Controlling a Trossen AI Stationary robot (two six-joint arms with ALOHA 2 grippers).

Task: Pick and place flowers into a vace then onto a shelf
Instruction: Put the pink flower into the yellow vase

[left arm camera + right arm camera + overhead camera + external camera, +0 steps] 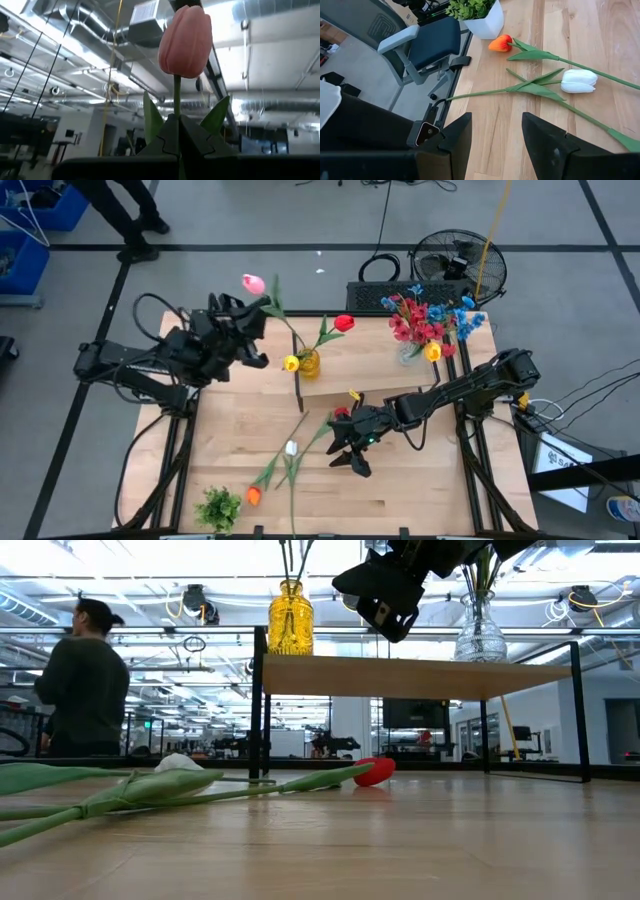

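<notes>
- My left hand point(252, 330) is clamped on the pink tulip's point(253, 283) stem; its wrist view shows the bloom upright between the fingers.
- My right hand point(492, 132) hovers with fingers apart — from above, the white tulip point(291, 448) lies at its 9 o'clock on the surface point(420, 480).
- The low view shows the yellow vase point(290, 617) standing on the shelf point(420, 676).

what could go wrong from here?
1. Left gripper pinches the pink tulip by its thin stem; it may swing or miss the yellow vase.
2. Right gripper, open to the right of the white tulip, could snag the orange tulip beside it.
</notes>
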